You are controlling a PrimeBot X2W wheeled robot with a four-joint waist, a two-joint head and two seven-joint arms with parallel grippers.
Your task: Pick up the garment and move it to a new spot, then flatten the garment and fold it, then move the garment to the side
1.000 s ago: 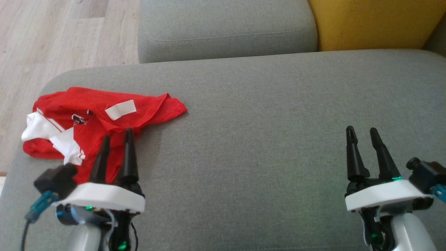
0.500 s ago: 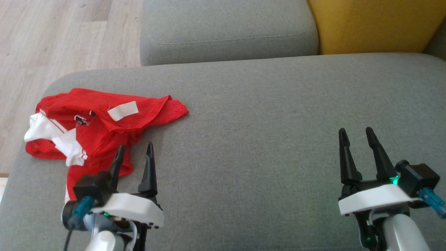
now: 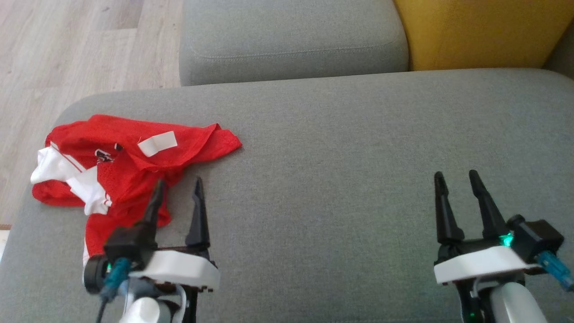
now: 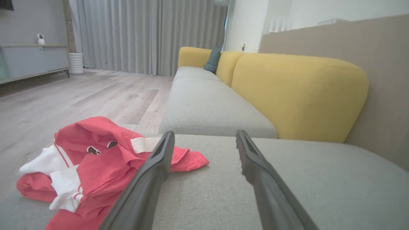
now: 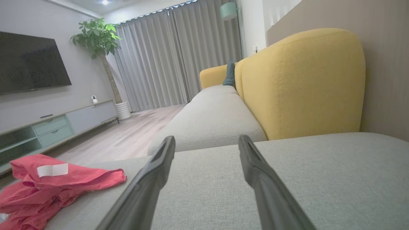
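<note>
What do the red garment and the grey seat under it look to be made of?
The garment looks like thin, probably synthetic sports mesh, matte red with white panels: fine holes show and it crumples in soft folds. The seat cushion looks like grey woven upholstery fabric, matte, with a grainy weave; fibre cannot be told.

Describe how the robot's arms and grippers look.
The left gripper and right gripper each have two long, tapering black fingers on a white plate, with a black camera block on the outer side carrying a teal plug. Green lights glow near the base. The forearms are pale, the left with a dark cable.
</note>
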